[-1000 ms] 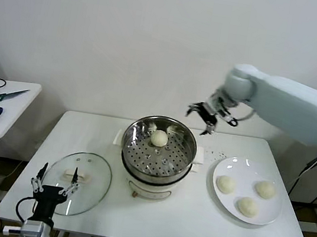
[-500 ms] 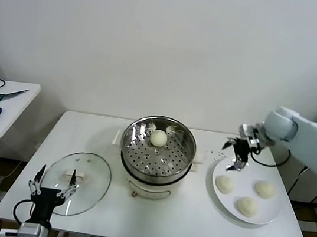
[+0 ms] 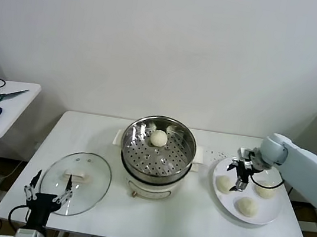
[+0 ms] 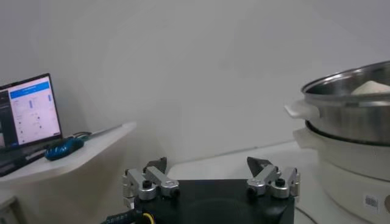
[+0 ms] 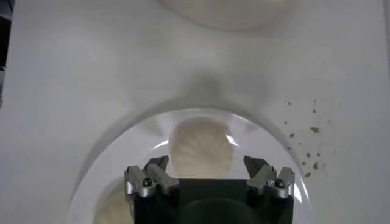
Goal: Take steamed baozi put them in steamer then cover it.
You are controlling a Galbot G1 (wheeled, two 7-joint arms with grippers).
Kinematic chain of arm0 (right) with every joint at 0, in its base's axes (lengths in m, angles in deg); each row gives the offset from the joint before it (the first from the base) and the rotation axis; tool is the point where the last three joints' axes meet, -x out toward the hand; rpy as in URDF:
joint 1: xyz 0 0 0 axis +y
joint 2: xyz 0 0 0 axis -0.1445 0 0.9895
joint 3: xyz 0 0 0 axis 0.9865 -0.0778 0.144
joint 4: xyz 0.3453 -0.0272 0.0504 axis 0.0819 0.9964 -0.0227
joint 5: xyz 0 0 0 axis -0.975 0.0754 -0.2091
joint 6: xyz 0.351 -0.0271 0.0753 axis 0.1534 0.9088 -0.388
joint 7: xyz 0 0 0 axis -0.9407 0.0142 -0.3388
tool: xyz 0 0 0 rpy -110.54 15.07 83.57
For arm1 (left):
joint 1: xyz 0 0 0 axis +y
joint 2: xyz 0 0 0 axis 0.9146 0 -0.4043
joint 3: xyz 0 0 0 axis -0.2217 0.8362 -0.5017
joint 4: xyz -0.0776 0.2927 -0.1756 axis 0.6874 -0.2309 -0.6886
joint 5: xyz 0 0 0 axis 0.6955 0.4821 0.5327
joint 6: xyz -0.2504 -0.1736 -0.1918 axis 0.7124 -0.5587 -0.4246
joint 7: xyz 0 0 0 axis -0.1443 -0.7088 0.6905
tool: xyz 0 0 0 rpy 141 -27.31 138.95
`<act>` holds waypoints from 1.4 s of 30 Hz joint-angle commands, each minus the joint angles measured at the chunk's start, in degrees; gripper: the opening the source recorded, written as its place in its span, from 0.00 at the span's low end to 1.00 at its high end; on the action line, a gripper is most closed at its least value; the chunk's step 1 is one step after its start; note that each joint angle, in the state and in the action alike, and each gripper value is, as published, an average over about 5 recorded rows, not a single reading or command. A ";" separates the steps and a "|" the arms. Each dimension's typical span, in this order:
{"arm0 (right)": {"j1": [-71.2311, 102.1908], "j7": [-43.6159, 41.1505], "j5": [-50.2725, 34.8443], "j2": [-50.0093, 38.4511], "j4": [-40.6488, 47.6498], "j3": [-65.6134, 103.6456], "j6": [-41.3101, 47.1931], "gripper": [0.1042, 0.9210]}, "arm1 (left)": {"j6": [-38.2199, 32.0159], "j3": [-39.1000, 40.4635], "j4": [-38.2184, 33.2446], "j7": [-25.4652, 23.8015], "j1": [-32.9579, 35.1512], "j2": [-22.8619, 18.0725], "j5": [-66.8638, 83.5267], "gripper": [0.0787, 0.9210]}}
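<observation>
The left claw (image 3: 47,199) hangs open at the near left edge of the white worktop (image 3: 190,224), just before the round clear glass cover (image 3: 75,182). One cream-white baozi (image 3: 158,137) sits in the shiny steel steamer (image 3: 157,154) at centre. On the right, the right claw (image 3: 240,172) hovers open over three buns (image 3: 247,206) on the flat white plate (image 3: 272,214).

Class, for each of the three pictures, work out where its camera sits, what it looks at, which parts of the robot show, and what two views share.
Head view: high on the robot, looking down at the table; both arms show.
Left wrist view: low by the table's near edge, facing the back wall; open left gripper shows.
Right wrist view: above the plate, looking down; open right gripper over a baozi.
Shared: head and left wrist views both show the steamer.
</observation>
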 commanded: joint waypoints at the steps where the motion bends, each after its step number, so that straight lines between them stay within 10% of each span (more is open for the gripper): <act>1: 4.57 -0.20 2.74 3.07 4.63 3.98 -0.07 0.88 | -0.47 0.06 0.00 0.39 0.56 0.01 -0.32 0.88; 26: 0.51 -1.92 0.17 2.00 4.44 2.65 -0.90 0.70 | -0.78 0.75 0.27 0.83 0.21 0.18 -1.80 0.88; 42: -44.04 -2.57 -29.57 8.29 -0.87 -31.96 -0.28 0.70 | 0.18 2.30 -0.46 -1.39 1.02 0.78 -1.88 0.88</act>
